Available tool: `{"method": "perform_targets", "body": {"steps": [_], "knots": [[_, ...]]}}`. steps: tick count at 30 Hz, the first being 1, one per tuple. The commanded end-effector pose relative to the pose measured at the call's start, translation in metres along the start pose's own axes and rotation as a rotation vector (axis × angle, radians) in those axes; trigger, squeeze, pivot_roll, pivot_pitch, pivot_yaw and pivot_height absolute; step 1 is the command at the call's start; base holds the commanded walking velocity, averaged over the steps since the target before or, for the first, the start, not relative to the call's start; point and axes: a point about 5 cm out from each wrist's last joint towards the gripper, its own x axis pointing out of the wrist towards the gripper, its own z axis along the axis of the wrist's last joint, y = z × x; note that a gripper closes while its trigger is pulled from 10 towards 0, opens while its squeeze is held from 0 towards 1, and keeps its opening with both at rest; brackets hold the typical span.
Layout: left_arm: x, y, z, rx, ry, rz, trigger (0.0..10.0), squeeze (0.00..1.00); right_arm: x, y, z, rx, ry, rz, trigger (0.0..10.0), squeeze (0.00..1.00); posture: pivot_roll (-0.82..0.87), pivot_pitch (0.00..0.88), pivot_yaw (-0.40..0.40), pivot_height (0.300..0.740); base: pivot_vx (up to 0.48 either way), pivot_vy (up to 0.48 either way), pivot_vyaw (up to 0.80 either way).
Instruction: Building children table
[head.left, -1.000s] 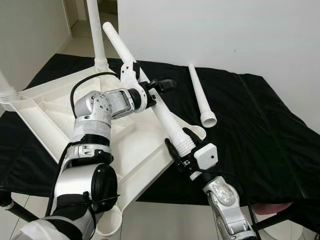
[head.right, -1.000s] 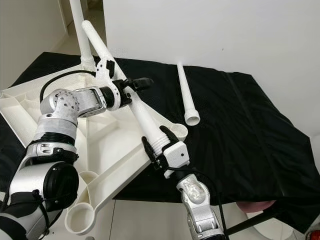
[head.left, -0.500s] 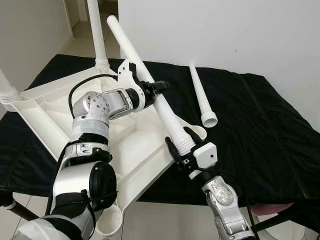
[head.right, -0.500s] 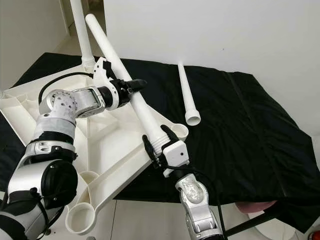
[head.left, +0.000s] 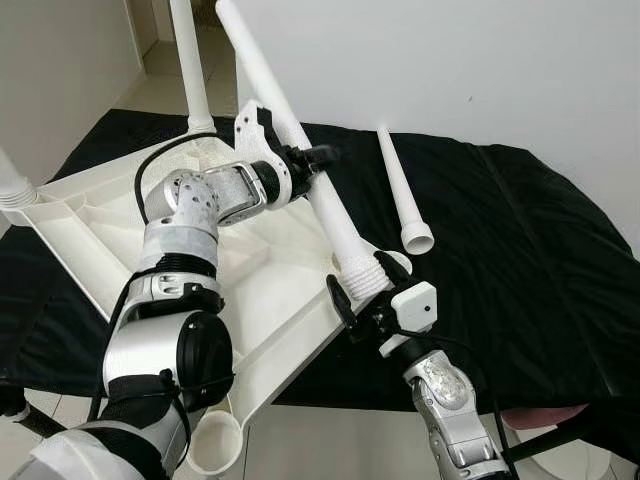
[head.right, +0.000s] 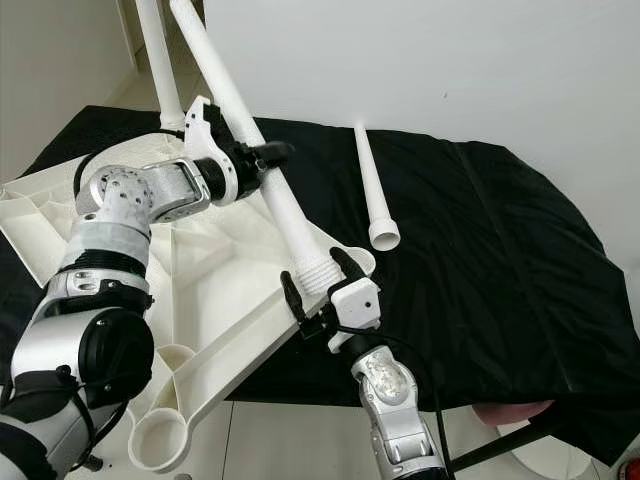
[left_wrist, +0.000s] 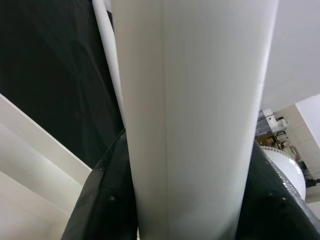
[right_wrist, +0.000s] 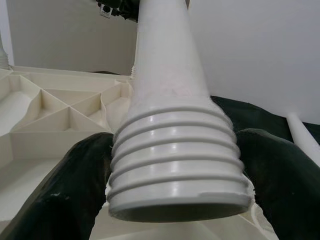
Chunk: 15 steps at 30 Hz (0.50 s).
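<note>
both end effectors grip the long white plastic table leg (head.left: 330, 205) — the left end effector (head.left: 305, 165) clamped at mid-shaft, the right end effector (head.left: 362, 295) around its threaded end — poised above the corner socket (head.left: 398, 263) of the upturned white ribbed tabletop (head.left: 110, 240), so next comes seating and twisting it in.

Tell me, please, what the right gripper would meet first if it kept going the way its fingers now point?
Likely the leg itself, whose threaded end already sits between its fingers; depth is hard to judge.
</note>
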Motion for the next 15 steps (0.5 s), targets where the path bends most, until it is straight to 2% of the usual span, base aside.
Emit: {"method": "perform_targets", "body": {"steps": [1, 4, 7, 10, 11, 15], "knots": [[0.002, -0.01, 0.006, 0.038, -0.018, -0.045, 10.0, 0.0, 0.001, -0.008, 0.001, 0.004, 0.003, -0.031, 10.0, 1.0, -0.04, 0.0, -0.035, 0.74, 0.0, 0.0, 0.0], [0.002, -0.013, 0.008, 0.067, -0.032, -0.048, 10.0, 0.0, 0.003, -0.012, 0.002, 0.007, 0.004, -0.044, 10.0, 1.0, -0.04, 0.0, -0.038, 0.74, 0.0, 0.0, 0.0], [0.0, -0.022, 0.015, 0.174, -0.107, -0.067, 10.0, 0.0, 0.009, -0.023, -0.001, -0.064, 0.062, -0.108, 10.0, 1.0, -0.04, 0.0, -0.047, 0.74, 0.0, 0.0, 0.0], [0.0, -0.023, 0.016, 0.195, -0.119, -0.067, 10.0, 0.0, 0.009, -0.025, -0.002, -0.087, 0.083, -0.123, 10.0, 1.0, -0.04, 0.0, -0.047, 0.74, 0.0, 0.0, 0.0], [0.0, -0.022, 0.017, 0.228, -0.141, -0.052, 10.0, 0.0, 0.011, -0.027, -0.005, -0.098, 0.116, -0.136, 10.0, 0.0, -0.04, 0.0, -0.052, 0.74, 0.0, 0.0, 0.0], [-0.001, -0.022, 0.022, 0.28, -0.191, -0.019, 10.0, 0.0, 0.014, -0.031, -0.009, -0.089, 0.161, -0.159, 10.0, 0.0, -0.03, 0.0, -0.063, 0.74, 0.0, 0.0, 0.0]]}}
